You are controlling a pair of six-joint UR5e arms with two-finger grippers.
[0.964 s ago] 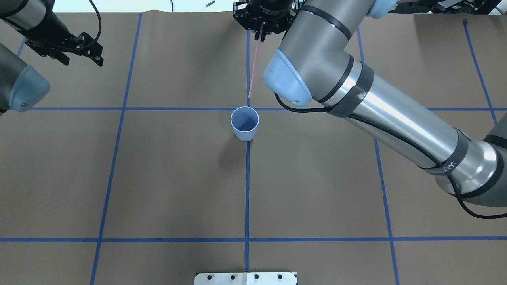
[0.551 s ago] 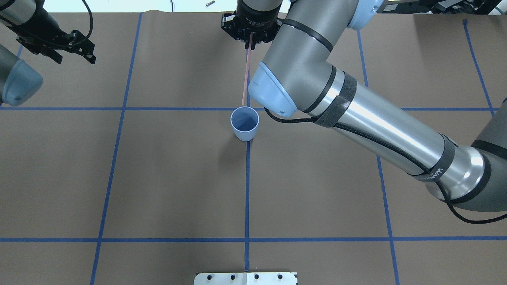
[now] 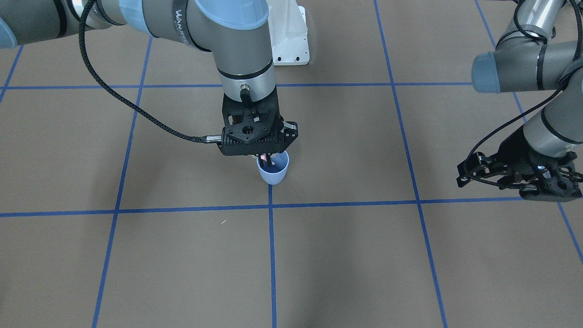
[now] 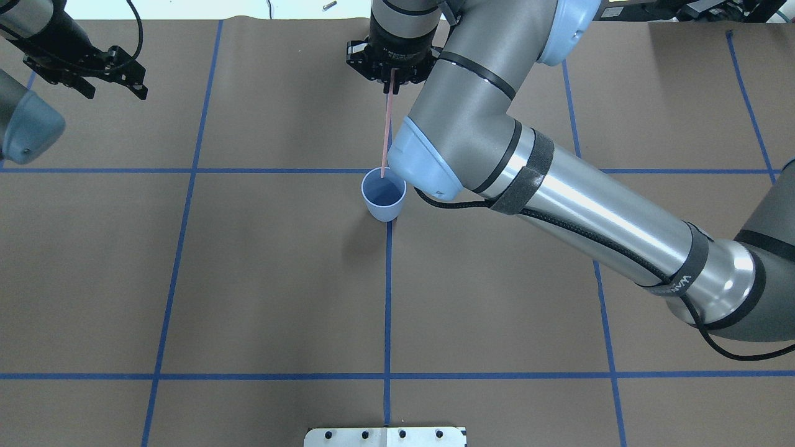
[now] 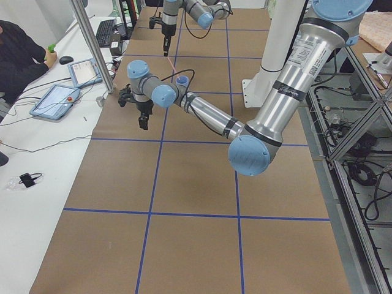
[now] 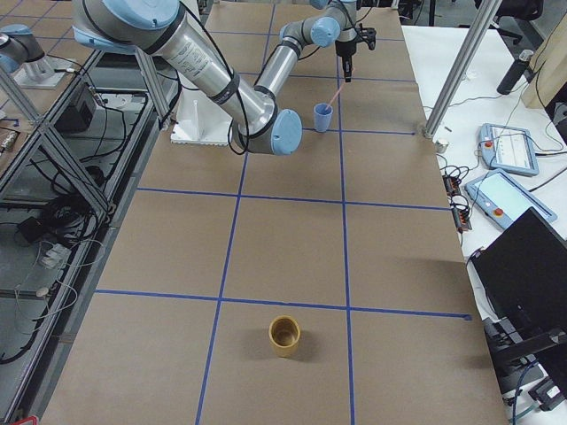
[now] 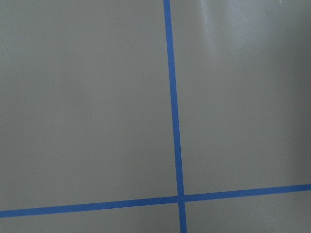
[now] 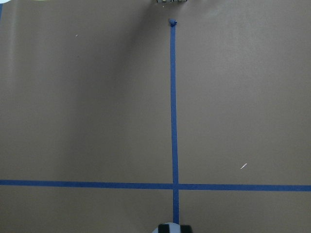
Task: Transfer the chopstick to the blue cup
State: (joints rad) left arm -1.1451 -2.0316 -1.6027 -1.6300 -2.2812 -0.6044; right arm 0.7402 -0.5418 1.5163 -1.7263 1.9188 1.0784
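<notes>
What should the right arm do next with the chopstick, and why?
Probably lower the right gripper slightly: the pink chopstick in its fingers has its tip just at the mouth of the blue cup, near the rim, so releasing now might spill it.

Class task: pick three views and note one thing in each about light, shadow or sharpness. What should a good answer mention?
Overhead exterior: glare streaks run along the right arm's metal forearm; the blue cup throws a soft, faint shadow on the table. Exterior front-facing: broad, diffuse shadows lie lower down. Left wrist-mounted: a pale sheen shows near the top.
</notes>
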